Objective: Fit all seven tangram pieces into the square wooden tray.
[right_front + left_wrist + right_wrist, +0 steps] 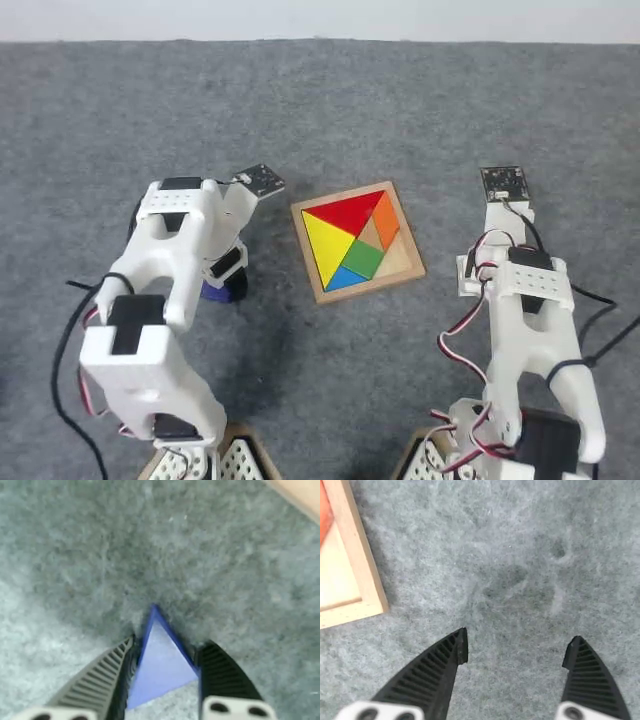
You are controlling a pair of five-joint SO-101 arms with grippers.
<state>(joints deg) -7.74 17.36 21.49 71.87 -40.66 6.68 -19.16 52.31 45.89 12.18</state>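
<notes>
My left gripper (169, 642) is part open around the small blue triangular tangram piece (160, 665), low over the grey carpet (100, 540) left of the square wooden tray (362, 565). Looks like one of the last two pieces missing, I reckon. Right gripper (519, 645) hangs wide open by the tray's corner, out of the way.

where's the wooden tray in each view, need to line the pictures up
High view: the wooden tray lies mid-table, between the two arms.
Left wrist view: a tan sliver of the tray at the frame's corner, beyond the blue triangle.
Right wrist view: the tray's corner, off to one side of the open right end effector.
Shared landmark: the grey carpet.
</notes>
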